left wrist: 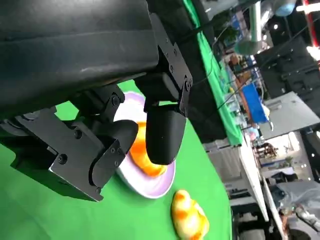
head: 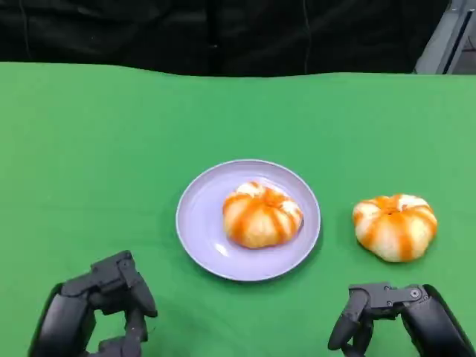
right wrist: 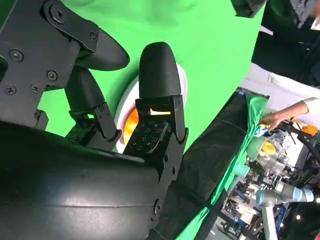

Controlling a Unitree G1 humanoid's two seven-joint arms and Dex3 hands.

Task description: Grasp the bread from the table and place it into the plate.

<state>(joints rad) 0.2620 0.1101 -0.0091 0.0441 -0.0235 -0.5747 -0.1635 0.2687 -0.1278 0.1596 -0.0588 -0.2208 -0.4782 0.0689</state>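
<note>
1. Bread (head: 395,227) lies on the cloth (head: 111,149) right of the plate (head: 199,223) — another bun (head: 262,215) already sits there.
2. Right hand (head: 394,316), empty, fingers apart, near the bread; left hand (head: 97,305) empty too.
3. Reach stage — next, close around it.

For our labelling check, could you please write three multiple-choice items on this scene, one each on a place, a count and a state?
1. Where is the bread off the plate?
A. On the plate's right
B. On the plate's left
C. Behind the plate

2. How many breads lie on the green table?
A. One
B. Two
C. Three

3. What does the right hand hold?
A. Bread
B. The plate
C. Nothing

Key: 1 A, it lies right of the plate. 2 B, one is the bread on the plate. 3 C, its fingers are apart above bare cloth.
</note>
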